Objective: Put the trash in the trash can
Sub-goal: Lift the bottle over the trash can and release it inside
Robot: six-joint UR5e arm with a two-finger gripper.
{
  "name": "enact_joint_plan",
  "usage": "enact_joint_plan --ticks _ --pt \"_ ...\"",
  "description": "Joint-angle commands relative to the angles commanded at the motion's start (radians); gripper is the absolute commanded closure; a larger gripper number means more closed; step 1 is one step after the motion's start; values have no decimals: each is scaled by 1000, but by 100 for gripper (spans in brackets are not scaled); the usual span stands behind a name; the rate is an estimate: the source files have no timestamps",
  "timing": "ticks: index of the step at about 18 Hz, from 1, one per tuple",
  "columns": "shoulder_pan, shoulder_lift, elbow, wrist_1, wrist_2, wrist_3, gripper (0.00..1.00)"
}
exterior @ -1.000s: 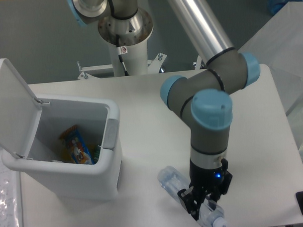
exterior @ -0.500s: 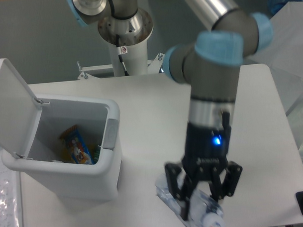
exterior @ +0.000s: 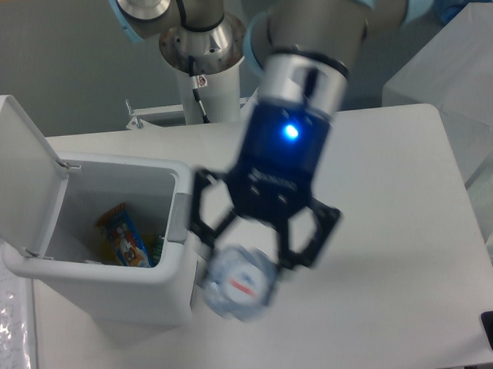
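One clear crinkled plastic bottle [exterior: 236, 284] with a red-marked label is what I see in the grasp, blurred, its end turned toward the camera. It hangs above the white tabletop [exterior: 395, 252], just right of the white rectangular plastic trash can [exterior: 112, 274], whose flip lid [exterior: 19, 172] stands open. The black fingers [exterior: 200, 210] splay on either side, clamped on the bottle's upper part. The gripper [exterior: 257, 253] points mostly sideways; the arm reaches in from the far side.

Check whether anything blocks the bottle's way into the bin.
Nothing visible does. The gripper holds the plastic bottle beside the white bin's near wall, lid flipped open. Only the rim with its grey tab lies between.
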Motion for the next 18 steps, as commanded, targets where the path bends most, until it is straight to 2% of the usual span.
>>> enact_joint_plan --ticks 2,4,7,12,13,14,15,16,17,18 --pt "-29 55 -89 2 0 55 49" --pt "-52 101 -154 2 0 83 49" --pt "-72 131 -217 2 0 106 49" --pt "-98 167 -341 2 0 224 48" --pt "-100 171 -365 2 0 258 44" --pt "-108 177 -388 2 0 288 30" --pt "-112 181 -404 2 0 313 22" --pt "-112 184 -421 2 0 325 5" --pt "-111 187 -427 2 0 330 0" --pt "-109 190 -430 2 0 332 0"
